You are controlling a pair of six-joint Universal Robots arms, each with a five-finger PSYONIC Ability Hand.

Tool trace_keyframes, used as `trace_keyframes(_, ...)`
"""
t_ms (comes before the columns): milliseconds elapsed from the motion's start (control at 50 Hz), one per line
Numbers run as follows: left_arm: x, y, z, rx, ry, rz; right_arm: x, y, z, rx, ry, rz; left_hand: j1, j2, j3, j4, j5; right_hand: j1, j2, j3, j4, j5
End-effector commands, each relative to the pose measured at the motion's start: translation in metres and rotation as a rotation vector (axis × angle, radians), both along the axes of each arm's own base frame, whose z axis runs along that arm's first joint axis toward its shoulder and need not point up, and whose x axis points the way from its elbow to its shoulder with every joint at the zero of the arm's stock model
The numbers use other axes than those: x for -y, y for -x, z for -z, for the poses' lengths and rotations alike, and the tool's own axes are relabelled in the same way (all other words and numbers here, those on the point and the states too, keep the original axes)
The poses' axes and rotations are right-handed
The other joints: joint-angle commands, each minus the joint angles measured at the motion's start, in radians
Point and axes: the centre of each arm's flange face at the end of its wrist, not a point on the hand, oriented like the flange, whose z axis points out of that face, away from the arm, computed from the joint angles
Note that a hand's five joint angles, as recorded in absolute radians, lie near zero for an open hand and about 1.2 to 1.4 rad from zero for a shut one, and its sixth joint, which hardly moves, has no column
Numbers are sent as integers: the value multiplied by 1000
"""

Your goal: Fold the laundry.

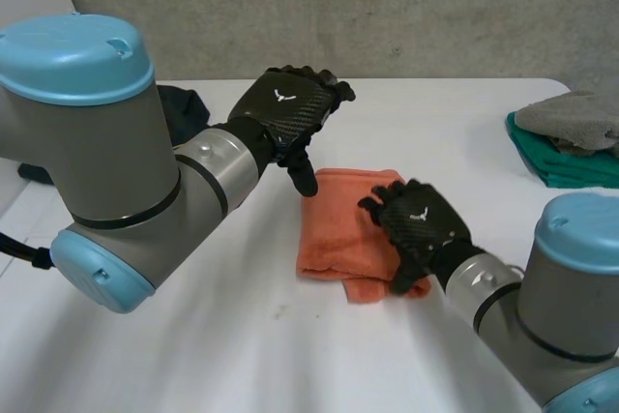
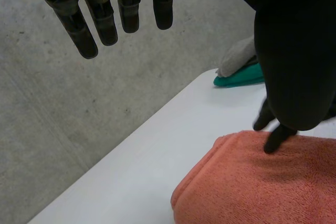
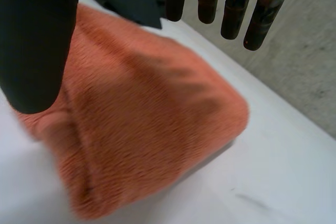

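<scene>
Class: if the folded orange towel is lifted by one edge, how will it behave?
The towel is probably floppy: its folds look soft and rounded, so it may sag and unfold. Its fuzzy pile suggests little slipping.

The left arm (image 1: 126,162) extends from the near left, its wrist turned so the left hand (image 1: 288,105) hangs back-up in the air, fingers (image 2: 105,22) straight and spread a little, thumb (image 2: 294,56) pointing down apart from them. The right arm (image 1: 566,287) extends from the near right, and the right hand (image 1: 423,227) lies low, palm down, its fingers (image 3: 233,11) straight and its thumb (image 3: 34,45) held wide.
</scene>
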Motion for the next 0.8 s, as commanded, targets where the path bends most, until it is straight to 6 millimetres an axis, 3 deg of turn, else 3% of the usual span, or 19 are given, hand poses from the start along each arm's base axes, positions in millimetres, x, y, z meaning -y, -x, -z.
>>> trace_keyframes(20, 4, -2, 5, 3, -18, -16, 4, -4, 26, -16, -21, -4, -14, 1, -9, 4, 5, -2, -46, -36, -60, -69)
trace_keyframes(240, 4, -2, 8, 5, -26, -15, 22, -13, 49, -27, 4, 0, -14, 1, -9, 4, 5, -2, -46, -36, -60, -69)
trace_keyframes(560, 4, -2, 8, 3, -24, -16, 52, -33, 44, -4, 109, 16, -14, 1, -9, 4, 5, -1, -45, -35, -59, -68)
trace_keyframes(700, 3, -3, 12, 12, -37, -16, 70, -43, 42, 20, 138, 9, -14, 1, -9, 4, 5, 560, 515, 525, 501, 493)
trace_keyframes(740, 4, -3, 13, 13, -38, -18, 75, -47, 42, 30, 147, -1, -11, 3, -7, 7, 8, 912, 867, 877, 853, 844)
trace_keyframes(800, 4, -3, 13, 14, -40, -18, 82, -52, 41, 46, 163, -18, -14, 1, -9, 4, 6, 1220, 1175, 1185, 1161, 1152)
